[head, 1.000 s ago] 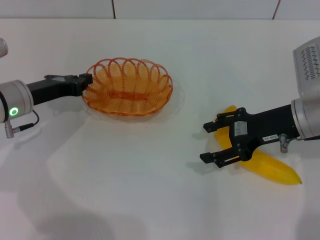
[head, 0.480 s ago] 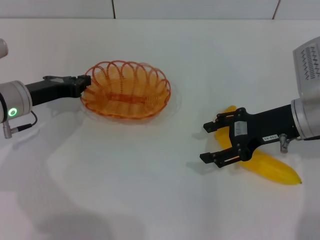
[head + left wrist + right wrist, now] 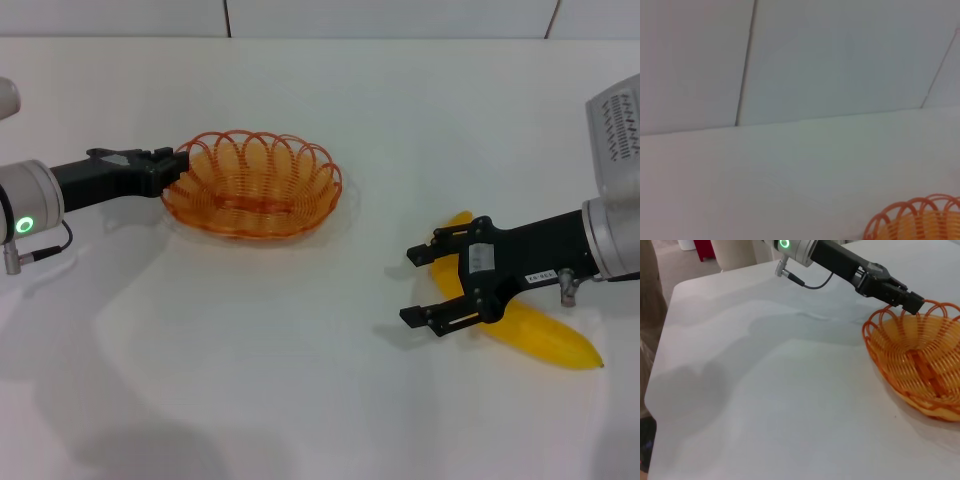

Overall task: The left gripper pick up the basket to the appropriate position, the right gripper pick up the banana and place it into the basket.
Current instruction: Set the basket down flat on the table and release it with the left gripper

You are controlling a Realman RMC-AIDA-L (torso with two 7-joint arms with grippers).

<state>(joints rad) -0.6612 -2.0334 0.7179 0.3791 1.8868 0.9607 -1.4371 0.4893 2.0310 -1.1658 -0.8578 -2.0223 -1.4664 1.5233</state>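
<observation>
Compared with the earlier head-view frames, the basket has shifted and levelled slightly under the left tool; the right arm and the banana have not moved. Left tool: just opening on the basket's scalloped rim at the end nearest the left arm, as confirmed in the right wrist view, where its black fingers meet the orange wire loops. Whether the basket is lifted clear of the white table or is resting on it cannot be determined; a faint shadow sits close beneath it. The left wrist view shows only a corner of the basket rim against the table and the back wall. Right tool: released, its two fingers spread wide, positioned low over the near end of the banana but not closed on it. The banana lies flat on the table on the robot's right, well apart from the basket, with the tool body crossing over its middle. Assessment of progress: the first step, relocating the basket, is in hand and appears nearly finished, since the left tool is just letting go. The second step has not begun beyond staging; the banana remains ungrasped. Outstanding: move the left tool away from the basket, close on the banana, carry it across, and release it inside the basket.
</observation>
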